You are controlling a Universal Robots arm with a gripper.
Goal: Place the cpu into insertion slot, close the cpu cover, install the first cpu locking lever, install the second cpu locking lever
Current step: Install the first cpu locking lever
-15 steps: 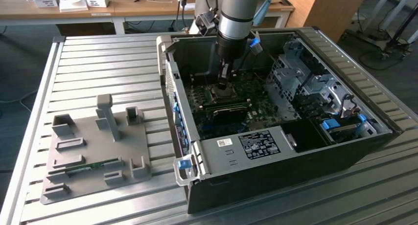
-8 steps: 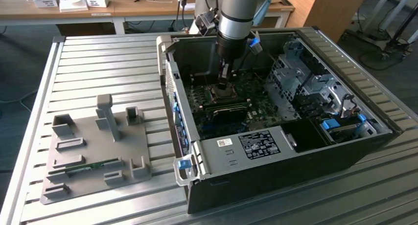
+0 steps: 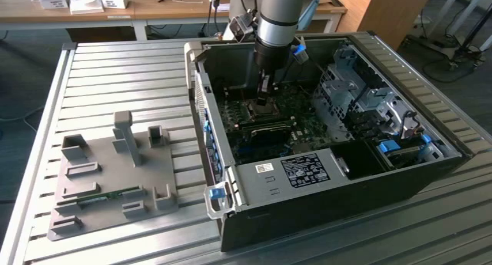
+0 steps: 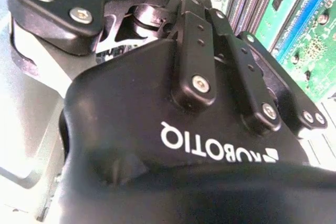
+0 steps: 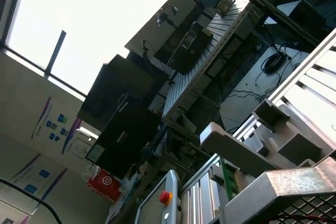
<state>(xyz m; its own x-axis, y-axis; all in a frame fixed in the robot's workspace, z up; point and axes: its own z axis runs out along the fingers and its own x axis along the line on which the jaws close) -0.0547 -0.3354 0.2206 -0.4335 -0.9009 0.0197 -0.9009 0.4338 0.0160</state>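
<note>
**Gripper down at the socket inside the case**

In the exterior view the arm (image 3: 275,23) reaches straight down into the open case (image 3: 323,178), its gripper (image 3: 264,101) low over the socket (image 3: 257,110) on the motherboard (image 3: 300,132). The fingers are together. The cpu and its cover lie under the gripper and cannot be made out. In the second wrist view the gripper body (image 4: 173,145) hides the fingertips. A grey fixture (image 3: 112,178) sits on the table (image 3: 115,75), toward the exterior view's left of the case.
</note>
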